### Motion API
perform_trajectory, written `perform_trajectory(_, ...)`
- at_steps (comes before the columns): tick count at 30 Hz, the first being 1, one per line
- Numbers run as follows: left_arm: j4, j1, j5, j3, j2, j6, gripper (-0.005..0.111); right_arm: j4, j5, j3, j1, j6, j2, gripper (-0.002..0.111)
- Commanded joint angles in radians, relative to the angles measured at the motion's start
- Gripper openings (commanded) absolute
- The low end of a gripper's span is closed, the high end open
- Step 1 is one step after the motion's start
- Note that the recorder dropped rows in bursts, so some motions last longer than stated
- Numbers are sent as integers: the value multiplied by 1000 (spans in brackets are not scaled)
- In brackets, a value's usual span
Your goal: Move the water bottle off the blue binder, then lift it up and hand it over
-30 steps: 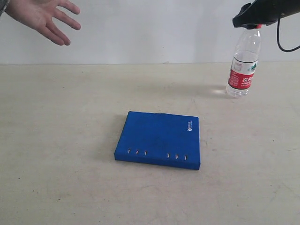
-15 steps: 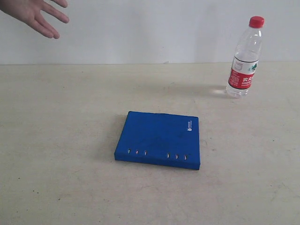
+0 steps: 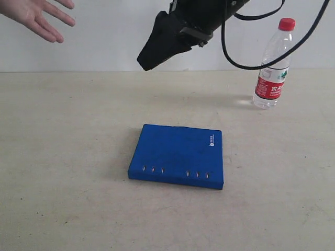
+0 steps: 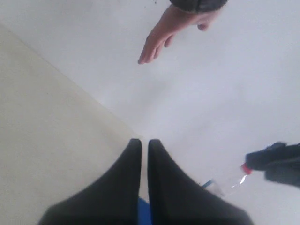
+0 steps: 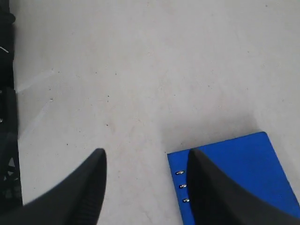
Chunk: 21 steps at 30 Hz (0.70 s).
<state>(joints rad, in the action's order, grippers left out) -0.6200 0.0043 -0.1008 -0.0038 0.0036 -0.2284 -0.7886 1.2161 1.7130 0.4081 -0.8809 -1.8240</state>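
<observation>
the water bottle (image 3: pixel 272 73) stands up straight on the table (image 3: pixel 63 157) at the far right of the outside picture, close to the white wall (image 3: pixel 104 47), red cap on top. the blue binder (image 3: pixel 178 154) lies flat and closed in the middle of that picture, well apart from the bottle, with its silver rivets along the near edge. a big black robot arm (image 3: pixel 178 31) comes in from the top right and points down to the left, hanging in the air behind the binder. it hides some of the wall, and i cannot tell from here which gripper it carries. a thin black cable (image 3: pixel 246 66) loops down from it and crosses in front of the bottle. a person's open hand (image 3: pixel 34 15) is in the top left corner, fingers spread, well apart from the arm. in the left wrist picture the left gripper (image 4: pixel 144 143) is squeezed closed, with only a thin slit between its two black fingers and nothing in them. past them the bottle looks small and blurry at the lower right, with a dark shape (image 4: pixel 276 164) beside its cap. in the right wrist picture the right gripper (image 5: pixel 145 157) is partly open and empty. bare table shows between its fingers, and one finger hides part of the binder's corner.
</observation>
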Motion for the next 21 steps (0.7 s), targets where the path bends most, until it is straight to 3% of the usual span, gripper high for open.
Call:
perform_trajectory(1,-92,-5,27,4,-4,16,5,40,-13,-25,2,103,-2,46)
perform_trajectory(3,-45,-5,101,4,-4,124,5,94,-22,-48,2,163,-2,46)
perform_trajectory(6,-41,-5,193,-16,-4,151,5,204,5,-83,2,271,-2,46)
perform_trajectory(9,57,-5,25,-165,65,265,5,274,5,-149,-1,298,-2,46)
perform_trajectory(13,106,-5,-119,-346,374,476,5,270,-92,-244,0,291,-2,46)
perform_trajectory(16,-23,-5,-139,-454,646,593,5,271,-106,-257,0,289,-3,46)
perform_trajectory(18,-193,-5,-238,-541,911,763,5,263,-121,-257,0,289,-4,59)
perform_trajectory(19,-343,-5,-321,-578,1047,909,5,264,-142,-257,0,289,-22,68)
perform_trajectory(21,-597,-5,-450,-602,1219,1123,5,288,-210,-257,0,285,-60,69)
